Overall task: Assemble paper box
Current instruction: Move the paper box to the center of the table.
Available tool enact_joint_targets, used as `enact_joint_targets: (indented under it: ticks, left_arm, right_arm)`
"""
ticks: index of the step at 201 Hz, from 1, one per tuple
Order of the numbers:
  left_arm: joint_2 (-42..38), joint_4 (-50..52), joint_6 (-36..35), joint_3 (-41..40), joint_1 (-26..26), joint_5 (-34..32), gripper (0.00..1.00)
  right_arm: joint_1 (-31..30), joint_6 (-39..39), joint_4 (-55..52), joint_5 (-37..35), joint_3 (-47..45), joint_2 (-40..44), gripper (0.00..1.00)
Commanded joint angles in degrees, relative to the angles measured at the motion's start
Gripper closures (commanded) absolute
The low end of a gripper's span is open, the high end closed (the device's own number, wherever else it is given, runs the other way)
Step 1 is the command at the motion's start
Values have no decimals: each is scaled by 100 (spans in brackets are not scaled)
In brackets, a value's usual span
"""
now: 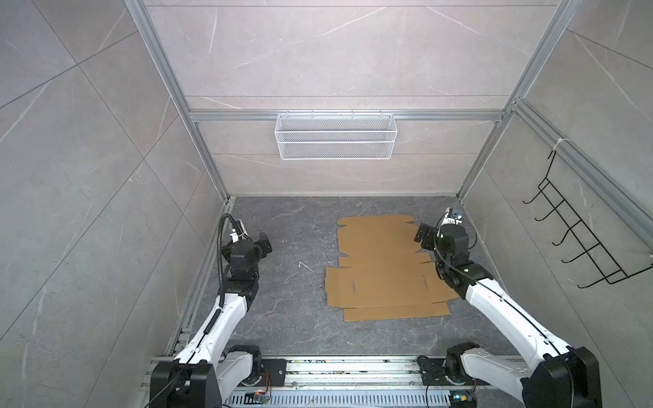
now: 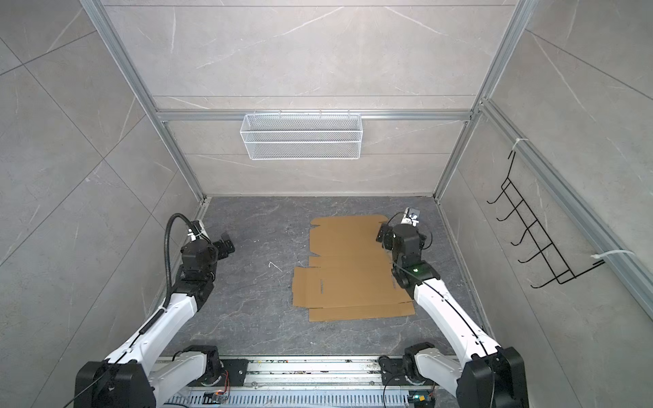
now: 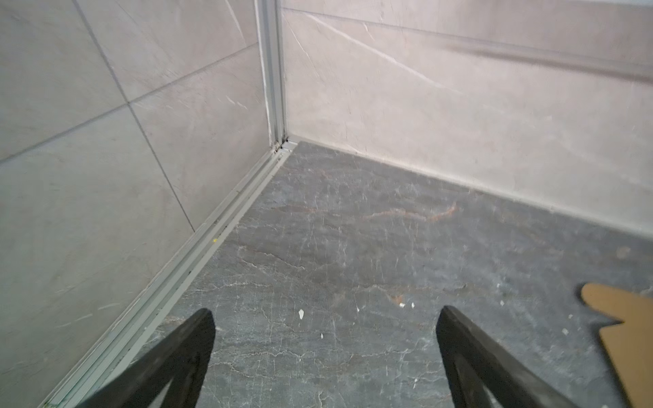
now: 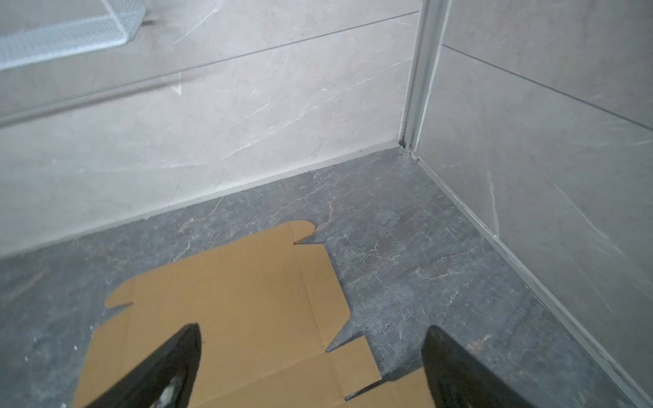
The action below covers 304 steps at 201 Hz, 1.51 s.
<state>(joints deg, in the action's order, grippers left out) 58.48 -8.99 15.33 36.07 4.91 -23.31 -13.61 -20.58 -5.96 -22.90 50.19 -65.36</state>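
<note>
Right wrist view looks down between the two fingers of my right hand [image 4: 312,330], spread wide with nothing between them. Below lies the far end of the paper box [image 4: 247,282], which is a flat brown cardboard sheet and not yet a box.

In both top views it lies flat on the dark surface [image 1: 289,318], toward 3 o'clock from the middle, its long side running from 12 to 6 o'clock. No part of it is folded up.

My right hand hovers over the sheet's edge at about 2 o'clock, one finger above cardboard and one above bare surface. As far as I can tell it is not touching.

My left hand [image 3: 325,311] is spread just as wide and empty. It is out at 9 o'clock near the side wall [image 3: 106,176], well apart from the sheet; only a corner of the sheet shows in its wrist view.

I judge the work not begun. Raising the sides, tucking them in and closing the top are all left.
</note>
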Motion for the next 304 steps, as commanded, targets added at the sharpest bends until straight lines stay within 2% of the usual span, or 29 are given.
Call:
enact_joint_targets:
  ticks: [1,7,23,50,62,94,123,154,186,256,304]
  left_arm:
    - [-142,2116,1871,588,-14,-690,0]
    - [-159,2177,1967,649,-44,-505,1]
    - [-164,1907,1425,711,-86,481,3]
    - [194,2692,1258,1316,-51,1494,18]
    - [420,2958,1322,1439,118,1849,21]
    - [1015,3033,1513,1466,1539,1517,22]
    - [1750,2970,2190,1503,2047,2354,23]
    - [2106,2976,2650,1430,2702,2696,23]
    - [2270,2211,3193,920,2956,3402,24]
    - [3007,1604,3559,735,3356,3626,29]
    - [3399,1145,3753,728,3420,3753,50]
  right_arm:
    - [104,-897,-2423,992,529,-620,5]
    - [98,-871,-2392,1343,496,-627,10]
    - [70,-919,-1870,2220,102,-293,16]
    - [0,-1227,-1780,3007,-133,-153,19]
    - [-179,-1373,-1839,3280,-160,-262,21]
    - [-983,-1693,-1904,3131,-227,-510,23]
    - [-1641,-2037,-1774,3019,-202,-992,25]
    - [-2101,-2195,-1673,2956,-144,-1412,25]
    - [-2279,-2244,-1519,3131,-141,-1734,25]
    - [-2418,-2503,-1086,3258,-369,-2159,25]
    - [-2498,-2589,-1073,3194,-483,-2317,26]
